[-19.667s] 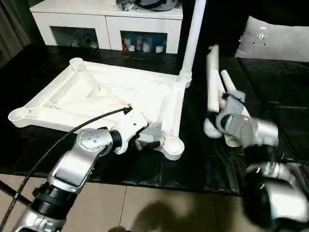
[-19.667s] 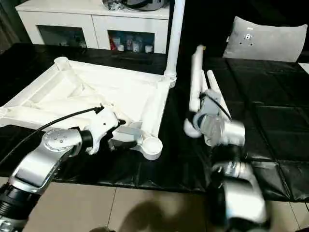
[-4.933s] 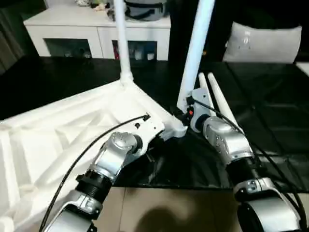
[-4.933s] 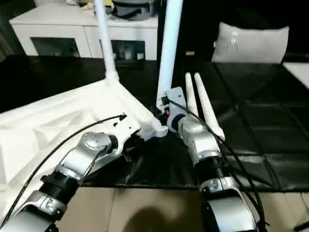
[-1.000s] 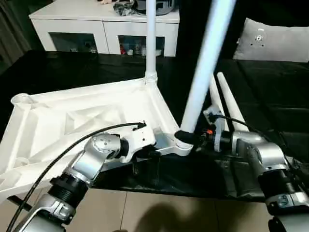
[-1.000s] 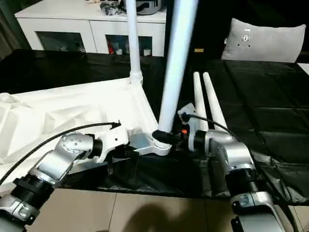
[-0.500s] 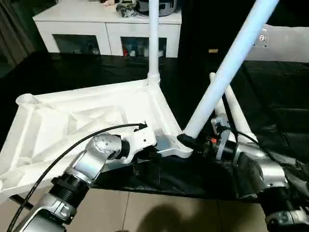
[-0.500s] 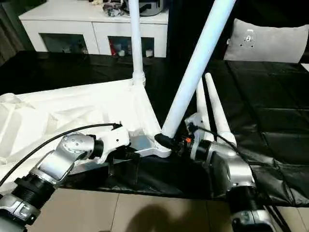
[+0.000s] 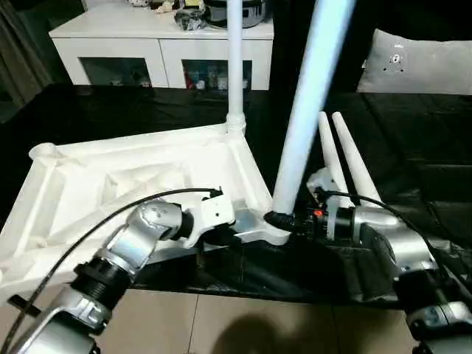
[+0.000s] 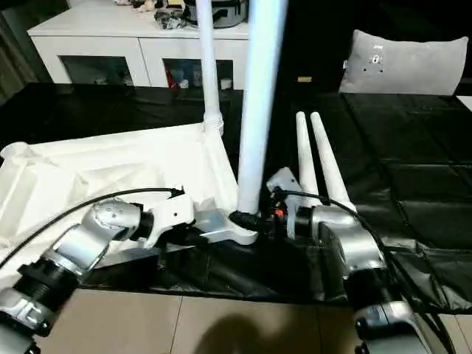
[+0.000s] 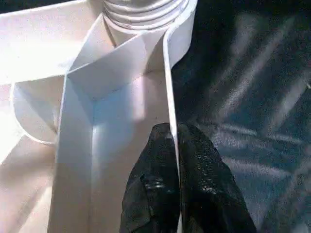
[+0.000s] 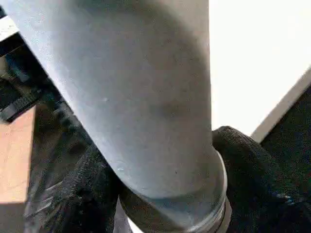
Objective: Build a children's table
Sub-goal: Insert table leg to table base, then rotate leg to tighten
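The children's table top (image 9: 110,177) lies upside down on the black-covered table, ribbed underside up. One white leg (image 9: 234,66) stands in the far right corner socket. A second leg (image 9: 306,103) stands almost upright in the near right corner socket, with my right gripper (image 9: 284,220) shut around its base; black fingers (image 12: 257,170) flank the leg (image 12: 146,97) in the right wrist view. My left gripper (image 11: 174,133) is shut on the top's thin near rim (image 11: 170,87), just left of that corner. Two loose legs (image 9: 346,158) lie side by side on the right.
A white low cabinet with glass doors (image 9: 169,51) stands behind the table. A grey cushion (image 9: 420,63) sits at the back right. The black cover (image 9: 420,184) wrinkles near the front edge, with tiled floor (image 9: 243,324) below.
The leg in my right gripper leaned far to the right half a second ago and has swung back to nearly upright. The left gripper keeps its hold on the rim.
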